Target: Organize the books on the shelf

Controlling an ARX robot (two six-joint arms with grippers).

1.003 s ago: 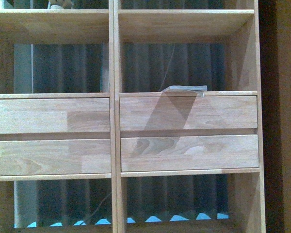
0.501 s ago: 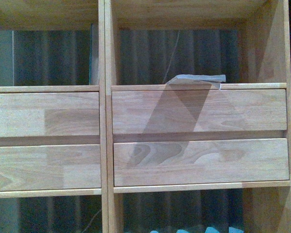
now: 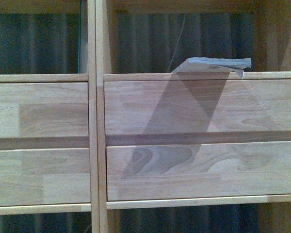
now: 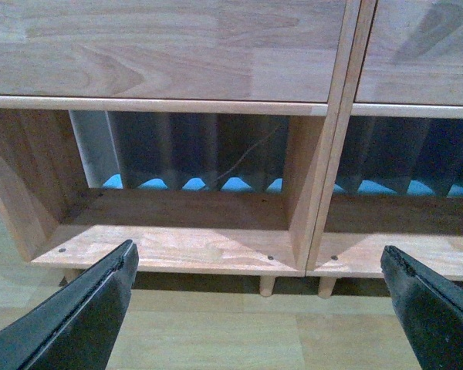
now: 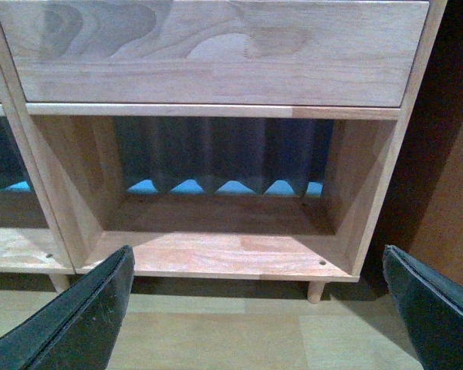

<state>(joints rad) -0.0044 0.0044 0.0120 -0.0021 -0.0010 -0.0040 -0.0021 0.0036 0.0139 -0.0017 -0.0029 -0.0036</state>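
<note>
The light-wood shelf (image 3: 194, 111) fills the front view, with drawer fronts stacked in two columns. A thin white book (image 3: 218, 63) lies flat on the board above the right drawers, its edge jutting over the front. A slim dark green book (image 3: 80, 43) seems to stand upright against the divider in the left compartment. Neither gripper shows in the front view. My left gripper (image 4: 256, 250) is open and empty, low before the bottom left compartment of the shelf (image 4: 177, 231). My right gripper (image 5: 256, 253) is open and empty before the bottom right compartment (image 5: 216, 254).
A dark pleated curtain (image 3: 145, 43) hangs behind the open-backed shelf. Short peg legs (image 4: 268, 285) stand on a light wooden floor (image 4: 216, 339). A darker brown surface (image 5: 455, 193) stands just right of the shelf.
The shelf has grown larger in the front view and shifted left. The white book now sits higher and further right in the picture. The books have not moved on the shelf.
</note>
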